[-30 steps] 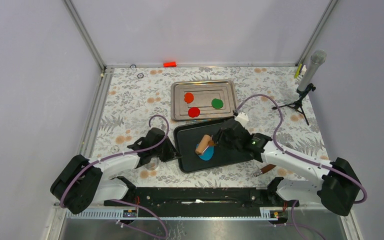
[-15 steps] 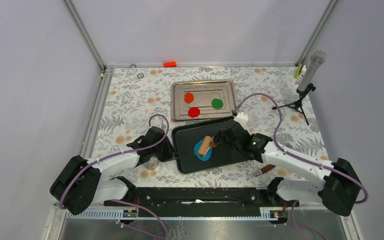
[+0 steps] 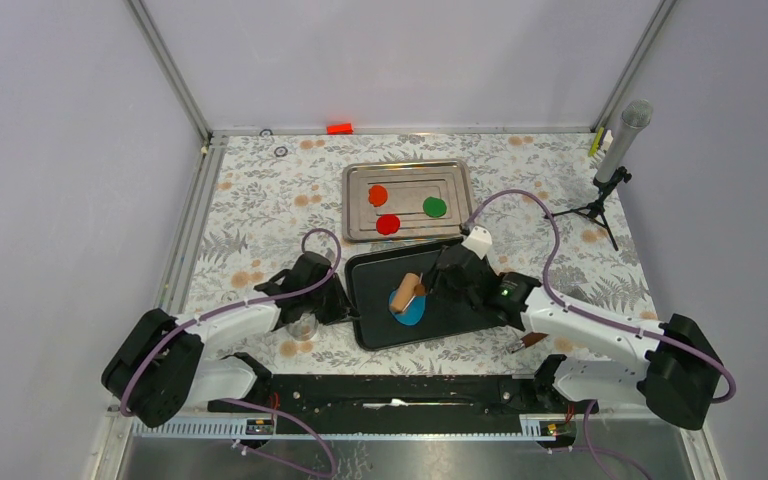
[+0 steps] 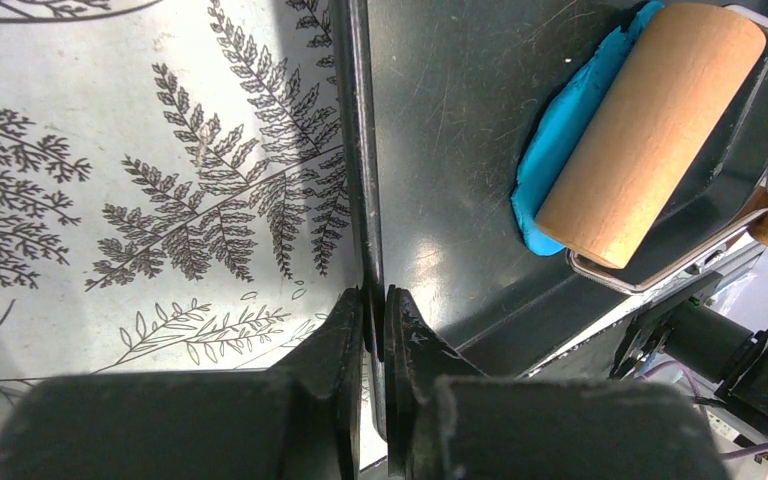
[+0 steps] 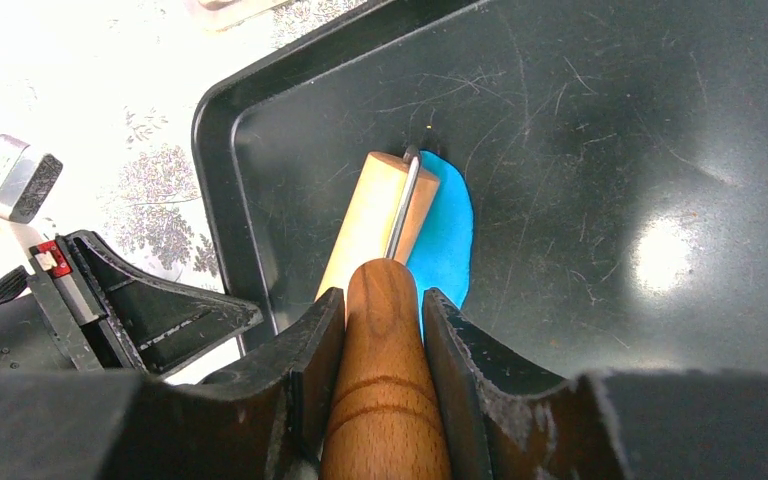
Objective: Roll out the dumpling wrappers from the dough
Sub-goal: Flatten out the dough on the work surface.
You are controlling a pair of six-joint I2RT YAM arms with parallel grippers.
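So, from the top: the black tray (image 3: pixel 460 312) sits near the table's front edge, between the two arms, and the silver tray (image 3: pixel 407 166) is just behind it. Three wrappers (image 3: pixel 388 224) (orange, red, green) lie flat on the silver one, apart from each other. There's lots of bare floral tablecloth (image 3: pixel 250 200) off to the left and far right. The left gripper (image 3: pixel 345 312) is parked at the black tray's left rim.

Left wrist view: its jaws are pinched tight on that thin raised rim. The blue dough (image 4: pixel 558 135) lies further in as a smooth flat sheet, partly under the roller (image 4: pixel 650 130), a plain pale wooden cylinder in a wire frame (image 4: pixel 660 270).

Right wrist view: the right gripper (image 5: pixel 385 300) clamps the roller's turned wooden handle (image 5: pixel 385 400). The tray floor is glossy and scratched, and it's wide open to the right of the dough.
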